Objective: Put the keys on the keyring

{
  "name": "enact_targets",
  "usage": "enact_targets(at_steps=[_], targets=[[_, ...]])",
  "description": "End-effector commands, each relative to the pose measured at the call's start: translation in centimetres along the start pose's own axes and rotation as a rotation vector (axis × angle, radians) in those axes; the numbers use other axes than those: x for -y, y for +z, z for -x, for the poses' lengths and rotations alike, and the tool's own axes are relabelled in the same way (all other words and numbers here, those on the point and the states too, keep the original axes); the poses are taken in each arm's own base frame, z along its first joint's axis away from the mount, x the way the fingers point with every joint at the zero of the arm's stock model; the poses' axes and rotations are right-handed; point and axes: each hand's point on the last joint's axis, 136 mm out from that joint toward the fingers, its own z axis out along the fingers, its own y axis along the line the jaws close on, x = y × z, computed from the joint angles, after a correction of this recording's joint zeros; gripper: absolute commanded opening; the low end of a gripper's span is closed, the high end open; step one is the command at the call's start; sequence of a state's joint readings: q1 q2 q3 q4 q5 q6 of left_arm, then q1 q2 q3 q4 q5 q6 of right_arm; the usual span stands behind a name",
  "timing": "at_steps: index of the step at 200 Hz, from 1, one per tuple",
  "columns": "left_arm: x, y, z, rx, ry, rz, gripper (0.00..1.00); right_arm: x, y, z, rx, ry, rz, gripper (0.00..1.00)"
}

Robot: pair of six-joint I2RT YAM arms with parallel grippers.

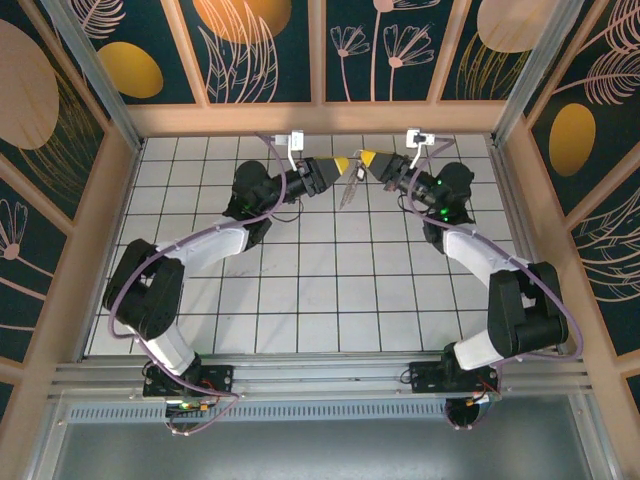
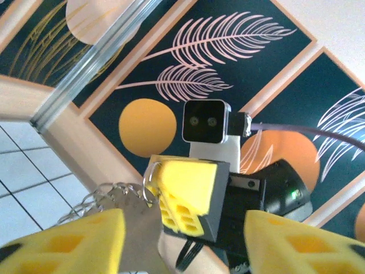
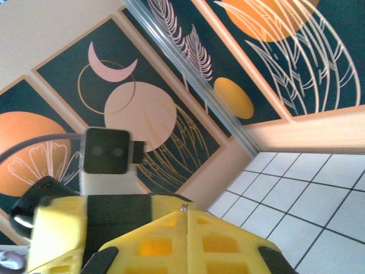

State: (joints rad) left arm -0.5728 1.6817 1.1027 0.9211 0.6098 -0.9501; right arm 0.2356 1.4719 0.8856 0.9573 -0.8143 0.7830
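Both grippers meet high over the far middle of the table. My right gripper (image 1: 368, 157) (image 3: 185, 214) is shut on a thin wire loop of the keyring (image 2: 149, 184), and a sliver of metal pokes out between its pads. Jagged silvery pieces (image 2: 97, 198) and a flat grey metal piece (image 2: 137, 234) hang from that loop. In the top view they dangle as a silvery strip (image 1: 349, 187). I cannot tell whether the flat piece is one of the keys. My left gripper (image 1: 343, 166) (image 2: 182, 228) is open, its yellow fingers (image 2: 63, 242) standing either side of the right gripper's tips.
The white tiled table (image 1: 320, 290) lies below the raised grippers. A wooden wall (image 1: 320, 118) runs close behind them, with side walls (image 1: 100, 230) left and right. Both arms arch up from their bases (image 1: 185, 380) at the near edge.
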Motion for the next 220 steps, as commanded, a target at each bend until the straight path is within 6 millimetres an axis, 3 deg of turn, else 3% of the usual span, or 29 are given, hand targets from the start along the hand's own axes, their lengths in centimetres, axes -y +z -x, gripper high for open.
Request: enact_targets(at_steps=[1,72,78,120,185,220], targets=[[0.9,-0.4,2.3,0.002,0.153,0.061,0.64,-0.6,0.2,0.9,-0.075,-0.065,0.042,0.0],[-2.3,-0.4,3.8,-0.137,0.21,0.101,0.78,2.9,2.1,1.3,-0.272,-0.017,0.091,0.0],[-3.9,-0.1,3.2,-0.161,0.196,0.117,0.78,3.2,2.4,1.2,-0.284,-0.006,0.097,0.0],[-6.5,0.5,2.8,-0.251,0.188,0.116,0.78,4.3,3.7,1.2,-0.343,0.051,0.159,0.0],[-7.6,1.5,2.5,-0.3,0.157,0.055,0.61,4.9,4.8,-0.2,-0.404,0.076,0.188,0.0],[-7.9,1.9,2.5,-0.299,0.141,0.036,0.56,4.6,4.9,-0.8,-0.409,0.074,0.194,0.0]])
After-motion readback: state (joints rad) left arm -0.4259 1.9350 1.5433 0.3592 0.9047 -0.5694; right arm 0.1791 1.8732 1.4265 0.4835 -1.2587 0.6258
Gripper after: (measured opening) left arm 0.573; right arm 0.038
